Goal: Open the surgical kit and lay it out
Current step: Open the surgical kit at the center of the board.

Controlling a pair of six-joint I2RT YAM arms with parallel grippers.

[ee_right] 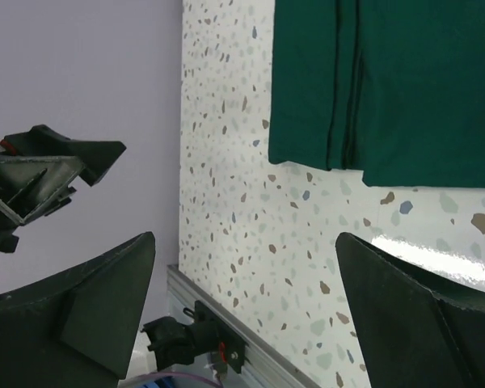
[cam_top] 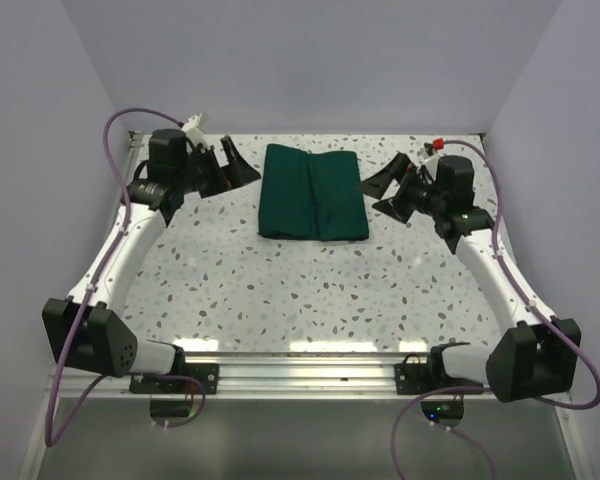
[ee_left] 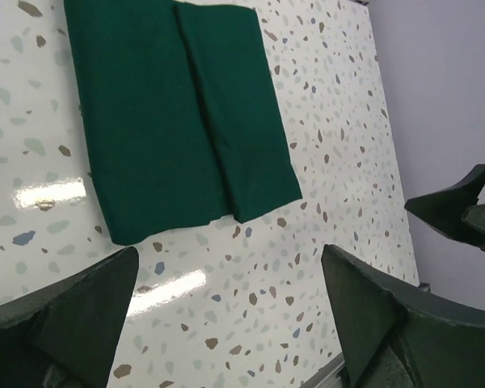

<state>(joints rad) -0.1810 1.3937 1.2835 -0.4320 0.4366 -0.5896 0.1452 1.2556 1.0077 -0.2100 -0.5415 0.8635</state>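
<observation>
Flanking the folded green cloth bundle (cam_top: 312, 192), the left gripper (cam_top: 236, 166) and right gripper (cam_top: 380, 196) hover with jaws spread wide and empty. The bundle lies closed between them, probably so each can peel a flap outward.

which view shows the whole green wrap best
Top external: the whole folded green wrap shows, with all four edges in frame. The left wrist view crops one edge; the right wrist view shows only one end.
</observation>
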